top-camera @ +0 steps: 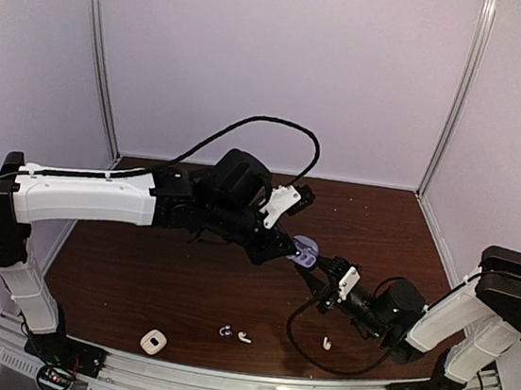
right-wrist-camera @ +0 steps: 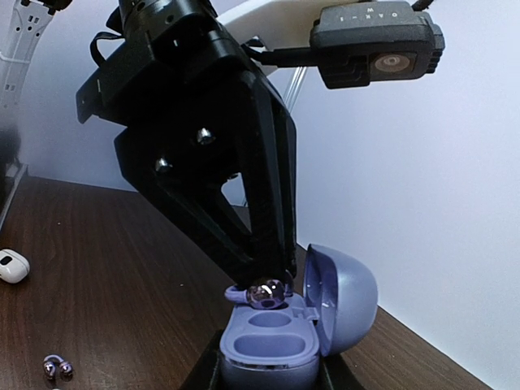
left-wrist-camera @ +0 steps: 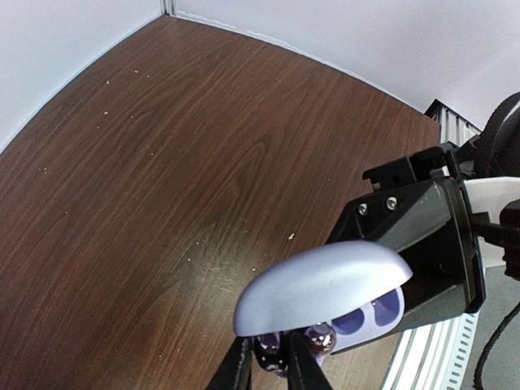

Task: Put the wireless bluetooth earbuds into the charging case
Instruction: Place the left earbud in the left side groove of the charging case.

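Observation:
My right gripper [top-camera: 320, 267] is shut on an open lilac charging case [top-camera: 305, 251] and holds it above the table. In the right wrist view the case [right-wrist-camera: 272, 345] faces up with two empty sockets, its lid [right-wrist-camera: 341, 296] hinged back. My left gripper [right-wrist-camera: 272, 280] is shut on a dark purple earbud [right-wrist-camera: 268, 294], held just over the case's far socket. The left wrist view shows that earbud [left-wrist-camera: 272, 349] between the fingers [left-wrist-camera: 240, 370], under the lid [left-wrist-camera: 325, 280]. On the table lie another purple earbud [top-camera: 225, 331] and two white earbuds [top-camera: 244, 338] [top-camera: 326, 341].
A small white closed case [top-camera: 153, 341] lies near the front left edge; it also shows in the right wrist view [right-wrist-camera: 12, 266]. White walls with metal posts enclose the brown table [top-camera: 138, 266]. The right arm's cable loops on the table [top-camera: 304, 343].

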### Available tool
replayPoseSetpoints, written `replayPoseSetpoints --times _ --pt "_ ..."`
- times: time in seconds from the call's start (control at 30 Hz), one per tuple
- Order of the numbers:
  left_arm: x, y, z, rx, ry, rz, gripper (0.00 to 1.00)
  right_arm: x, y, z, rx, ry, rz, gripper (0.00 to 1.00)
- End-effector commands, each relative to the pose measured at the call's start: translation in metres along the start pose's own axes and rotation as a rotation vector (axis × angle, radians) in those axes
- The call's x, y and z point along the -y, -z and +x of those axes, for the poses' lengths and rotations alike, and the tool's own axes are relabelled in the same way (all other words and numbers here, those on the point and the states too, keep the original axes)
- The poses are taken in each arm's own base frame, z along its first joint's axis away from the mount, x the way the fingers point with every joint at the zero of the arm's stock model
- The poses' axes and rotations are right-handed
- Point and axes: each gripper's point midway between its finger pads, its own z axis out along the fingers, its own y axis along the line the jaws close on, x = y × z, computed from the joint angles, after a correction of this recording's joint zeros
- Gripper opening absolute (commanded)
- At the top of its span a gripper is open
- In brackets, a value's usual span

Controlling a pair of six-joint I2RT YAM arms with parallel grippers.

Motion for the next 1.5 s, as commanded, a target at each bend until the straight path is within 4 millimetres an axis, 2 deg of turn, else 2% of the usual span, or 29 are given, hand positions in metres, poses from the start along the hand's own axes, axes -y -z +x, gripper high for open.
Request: replayPoseSetpoints --times 0.0,0.83,1.17,1.47 --pt "0.001 -0.007 0.006 -0.037 0.008 -0.009 0.19 0.027 0.009 -0.086 0.339 -0.032 0.102 0.00" --pt "-0.003 0.020 -0.025 0.055 0.022 -0.052 0.31 0.023 0.009 -0.081 0.329 -0.050 0.084 0.00" --pt "-0.002 0.023 -0.028 0.063 0.023 -0.044 0.38 0.023 0.009 -0.080 0.325 -0.054 0.081 0.00" --pt "-0.003 0.030 -0.033 0.081 0.024 -0.060 0.39 0.023 0.008 -0.080 0.326 -0.050 0.082 0.00"
